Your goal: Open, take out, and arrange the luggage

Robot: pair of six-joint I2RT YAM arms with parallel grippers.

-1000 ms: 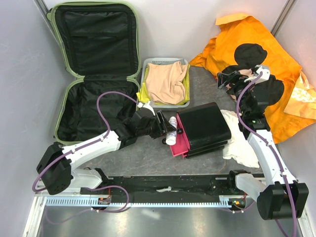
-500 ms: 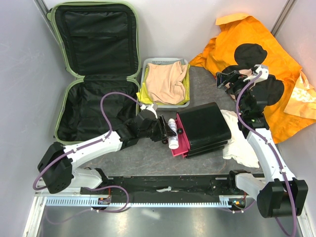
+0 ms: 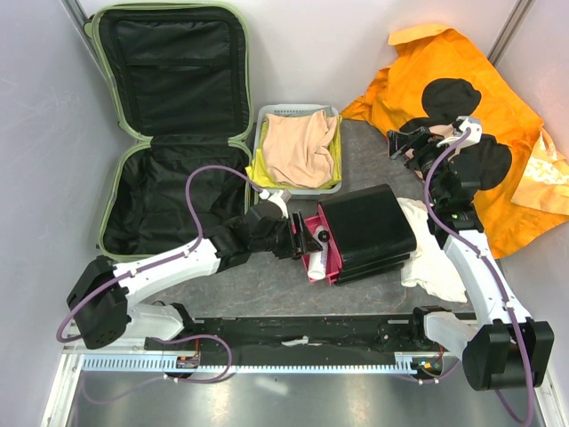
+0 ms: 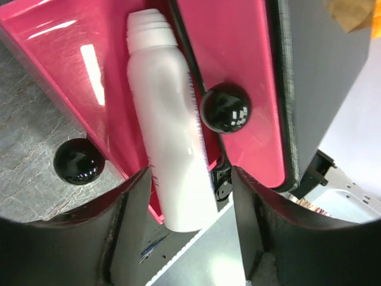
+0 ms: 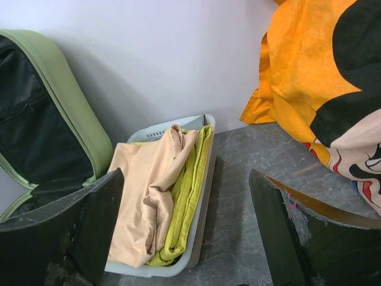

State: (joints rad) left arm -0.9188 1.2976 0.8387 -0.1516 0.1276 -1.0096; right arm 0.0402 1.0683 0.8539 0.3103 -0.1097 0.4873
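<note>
The luggage (image 3: 169,124) lies open at the back left, pale green shell with bare black lining; its edge shows in the right wrist view (image 5: 65,101). My left gripper (image 3: 298,238) is at the black box's pink drawer (image 4: 65,65). A white bottle (image 4: 169,119) lies in that drawer between the fingers of the left gripper (image 4: 190,179), which is open, with a gap at the right finger. My right gripper (image 3: 404,142) hangs open and holds nothing, high at the back right; seen from the wrist, the right gripper (image 5: 184,238) faces the basket.
A white basket (image 3: 293,108) with beige and yellow-green cloth stands beside the suitcase, its wall in the right wrist view (image 5: 205,179). The black box (image 3: 369,227) sits mid-table beside a white cloth (image 3: 427,249). An orange cloth (image 3: 462,80) covers the back right.
My left gripper has moved only slightly at the drawer with the bottle, its opening almost unchanged. The bottle now lies in the pink drawer. The right arm has barely moved.
</note>
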